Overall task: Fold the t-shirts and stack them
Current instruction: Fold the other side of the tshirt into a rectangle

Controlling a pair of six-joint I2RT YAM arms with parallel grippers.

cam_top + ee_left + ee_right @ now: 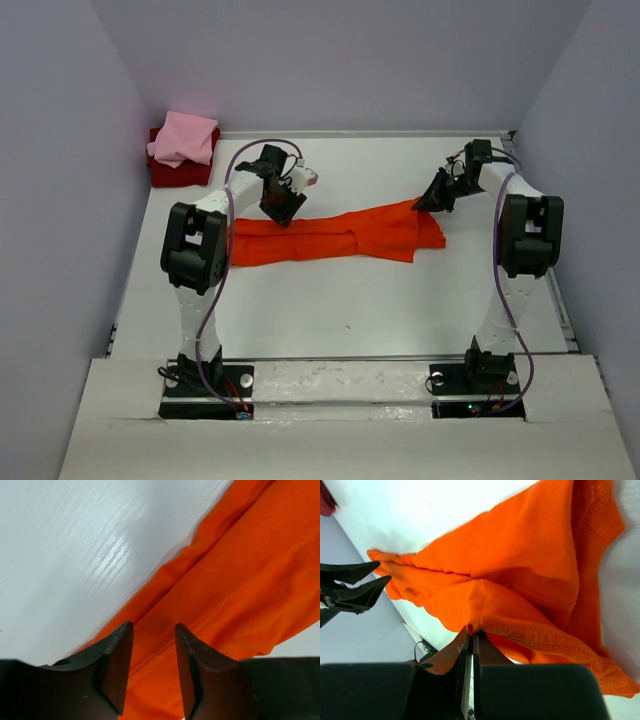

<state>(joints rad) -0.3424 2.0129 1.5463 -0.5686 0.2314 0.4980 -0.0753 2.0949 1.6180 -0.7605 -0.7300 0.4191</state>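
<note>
White tabletop under grey walls: far left, the pink t-shirt sits on the dark red t-shirt. Left gripper hangs spread above the orange t-shirt mid-table; right gripper pinches its far right edge. With one hold only, a pull would likely drag and bunch the cloth. Its long axis runs left-right, wider end rightward.

Arms outstretched, left gripper jaws apart, right gripper pinched closed
</note>
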